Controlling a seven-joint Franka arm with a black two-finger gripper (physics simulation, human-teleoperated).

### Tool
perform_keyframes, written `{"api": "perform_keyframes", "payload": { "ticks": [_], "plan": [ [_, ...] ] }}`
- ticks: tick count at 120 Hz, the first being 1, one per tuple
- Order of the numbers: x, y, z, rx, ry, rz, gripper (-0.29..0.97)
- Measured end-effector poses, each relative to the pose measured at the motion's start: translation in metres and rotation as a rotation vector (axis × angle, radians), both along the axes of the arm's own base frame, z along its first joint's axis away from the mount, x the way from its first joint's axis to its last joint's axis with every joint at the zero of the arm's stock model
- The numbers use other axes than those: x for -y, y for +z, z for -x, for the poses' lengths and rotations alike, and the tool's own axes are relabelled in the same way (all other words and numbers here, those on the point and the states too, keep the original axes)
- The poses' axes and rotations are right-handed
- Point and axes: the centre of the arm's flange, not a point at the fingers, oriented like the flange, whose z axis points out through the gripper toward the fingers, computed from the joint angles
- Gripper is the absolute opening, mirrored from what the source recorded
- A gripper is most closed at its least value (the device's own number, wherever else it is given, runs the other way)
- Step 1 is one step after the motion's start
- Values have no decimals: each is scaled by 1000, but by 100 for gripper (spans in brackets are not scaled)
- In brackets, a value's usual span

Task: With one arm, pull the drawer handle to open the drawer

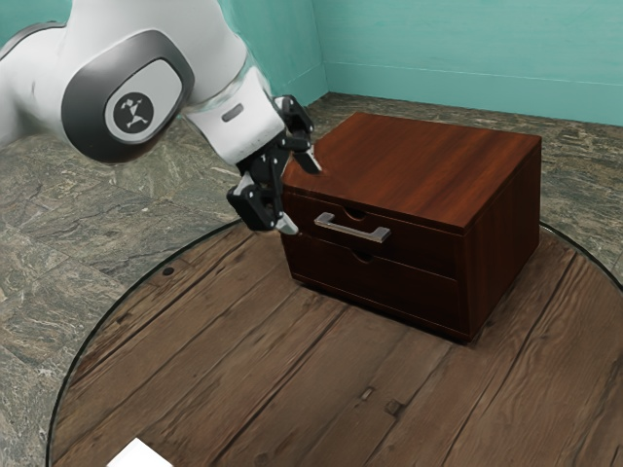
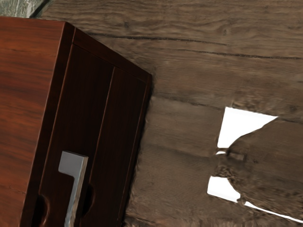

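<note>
Hand (image 1: 300, 195) spread wide at the cabinet's (image 1: 428, 161) front corner, pinching nothing. The drawer handle (image 1: 351, 228) sits just past its lower fingertip, untouched. The drawer (image 1: 421, 245) is flush, with the wooden counter (image 1: 243, 370) below.

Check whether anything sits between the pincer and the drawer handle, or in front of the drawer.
Nothing visible does. The open pincer hangs at the cabinet's front corner, beside the handle, with only bare drawer front between them. The table boards in front of the drawer carry nothing in its path.
</note>
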Motion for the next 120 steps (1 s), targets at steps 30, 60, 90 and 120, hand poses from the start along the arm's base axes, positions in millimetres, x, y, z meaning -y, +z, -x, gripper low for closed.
{"api": "perform_keyframes", "payload": {
  "ticks": [30,60,90,120],
  "plan": [
    [-30,-41,-48,43,-64,-82,50],
    [-20,-70,-70,52,-139,-93,37],
    [-34,-85,-80,51,-151,-90,22],
    [-38,-103,-90,31,-164,-87,18]
  ]
}}
